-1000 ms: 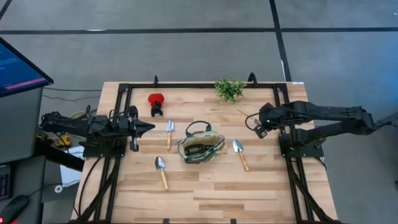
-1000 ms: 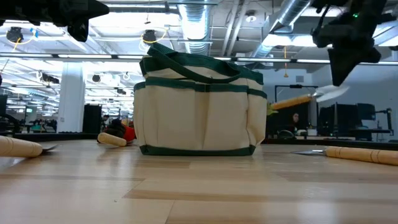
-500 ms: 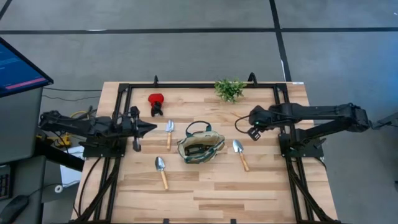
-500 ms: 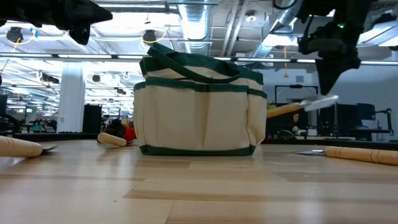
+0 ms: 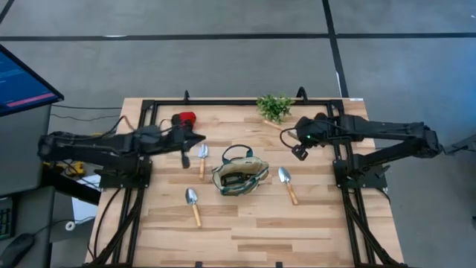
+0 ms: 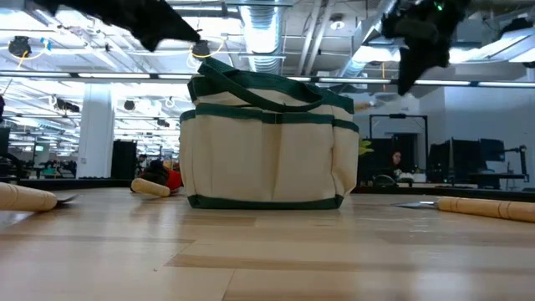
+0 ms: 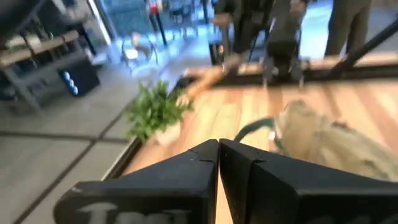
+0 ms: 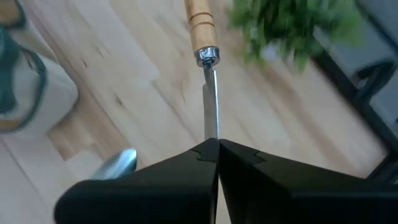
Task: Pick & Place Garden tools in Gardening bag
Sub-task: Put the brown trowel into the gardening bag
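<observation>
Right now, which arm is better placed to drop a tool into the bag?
Right. The right gripper is shut on a trowel, raised near the gardening bag. The left gripper is shut and empty.

place: lab/open office | cues: exposed ceiling ducts (image 6: 267, 21), monitor (image 5: 26, 74), desks

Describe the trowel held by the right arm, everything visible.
The small trowel with a light wooden handle has a thin silver metal shank and blade running from a shiny ferrule into the right pincer, which is shut on it. It hangs in the air above the wooden table, handle pointing toward the green plant sprig. Its blade is partly visible, nearly edge-on.
</observation>
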{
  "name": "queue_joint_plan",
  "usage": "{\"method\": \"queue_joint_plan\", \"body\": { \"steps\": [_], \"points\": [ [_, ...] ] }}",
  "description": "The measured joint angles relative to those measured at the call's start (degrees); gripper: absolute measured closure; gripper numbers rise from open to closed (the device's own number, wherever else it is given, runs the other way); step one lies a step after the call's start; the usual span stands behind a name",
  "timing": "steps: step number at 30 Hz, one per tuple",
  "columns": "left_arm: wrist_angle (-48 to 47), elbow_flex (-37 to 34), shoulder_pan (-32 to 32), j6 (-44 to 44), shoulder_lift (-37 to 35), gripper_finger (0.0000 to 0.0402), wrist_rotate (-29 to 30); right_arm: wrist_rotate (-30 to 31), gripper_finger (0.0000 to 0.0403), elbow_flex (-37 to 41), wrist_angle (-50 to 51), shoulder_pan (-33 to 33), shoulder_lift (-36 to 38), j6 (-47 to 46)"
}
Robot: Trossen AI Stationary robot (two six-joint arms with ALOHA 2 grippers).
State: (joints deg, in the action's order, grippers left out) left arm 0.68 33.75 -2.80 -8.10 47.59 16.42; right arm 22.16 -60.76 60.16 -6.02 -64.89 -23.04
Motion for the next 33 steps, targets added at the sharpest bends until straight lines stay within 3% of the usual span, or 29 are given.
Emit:
{"method": "queue_joint_plan", "body": {
  "steps": [5, 14, 20, 27, 33],
  "points": [
    [-1.9, 4.0, -6.0, 0.0, 6.8, 0.0400, -11.0, 0.2, 0.0403, -5.2, 1.4, 0.0, -4.4, 4.9],
    [-1.6, 4.7, -10.0, 0.7, 8.5, 0.0400, -13.2, -1.4, 0.0403, -7.6, 1.4, 0.2, -8.9, 10.1],
    [0.1, 4.7, -13.1, 2.1, 9.2, 0.0400, -28.7, -1.4, 0.0403, -12.5, 1.5, 1.6, -11.9, 14.0],
    [1.0, 4.7, -14.5, 2.5, 11.1, 0.0390, -28.9, -2.7, 0.0403, -22.6, 2.5, 2.6, -18.9, 22.3],
    [1.3, 5.9, -14.4, 2.5, 15.1, 0.0329, -28.5, -4.0, 0.0403, -32.6, 4.5, 2.6, -27.1, 30.0]
  ]
}}
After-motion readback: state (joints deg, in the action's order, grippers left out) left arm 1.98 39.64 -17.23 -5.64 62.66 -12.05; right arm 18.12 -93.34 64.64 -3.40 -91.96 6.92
